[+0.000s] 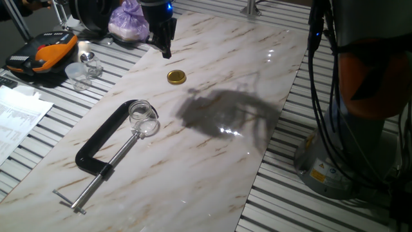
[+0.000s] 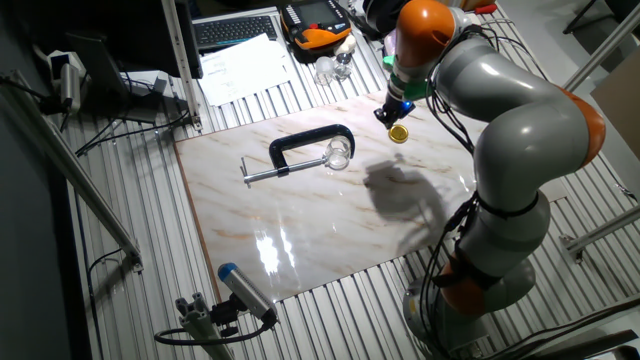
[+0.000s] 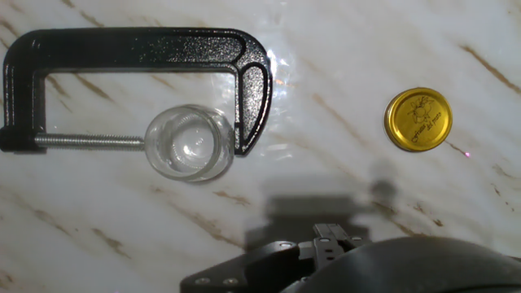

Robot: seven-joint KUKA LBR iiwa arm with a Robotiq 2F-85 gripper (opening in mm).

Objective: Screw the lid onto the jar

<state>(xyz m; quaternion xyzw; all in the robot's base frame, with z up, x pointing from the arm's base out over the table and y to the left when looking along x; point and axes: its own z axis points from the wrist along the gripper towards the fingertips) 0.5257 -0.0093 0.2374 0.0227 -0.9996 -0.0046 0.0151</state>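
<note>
The lid (image 1: 176, 77) lies flat on the marble worktop (image 1: 212, 167), gold face up, in the upper middle of one fixed view; in the hand view it sits at the right edge of the frame (image 3: 418, 119) with a faint embossed mark on its top. Nothing touches it.

The jar (image 1: 143, 116) stands well apart from the lid, toward the left of centre in that same fixed view. It is clear glass, mouth up, and it is pinched in a black C-clamp (image 1: 103, 138): the hand view shows the clamp's screw (image 3: 89, 142) pressing the jar (image 3: 189, 142) from the left and the clamp's fixed end against it on the right. The clamp lies flat on the worktop, its frame running across the upper left of the hand view (image 3: 130, 49).

The tool (image 1: 165, 40) hangs above the worktop, up and left of the lid in one fixed view, clear of both lid and jar. From the other fixed view it appears just above the lid (image 2: 399, 133), at the end of the grey and orange arm (image 2: 500, 110). Its fingers look close together and hold nothing, though I cannot tell for sure whether they are fully together.

At the upper left of one fixed view, off the marble, sit an orange-black case (image 1: 42, 55), some clear cups (image 1: 80, 72), a purple bag (image 1: 129, 22) and printed papers (image 1: 16, 116).
</note>
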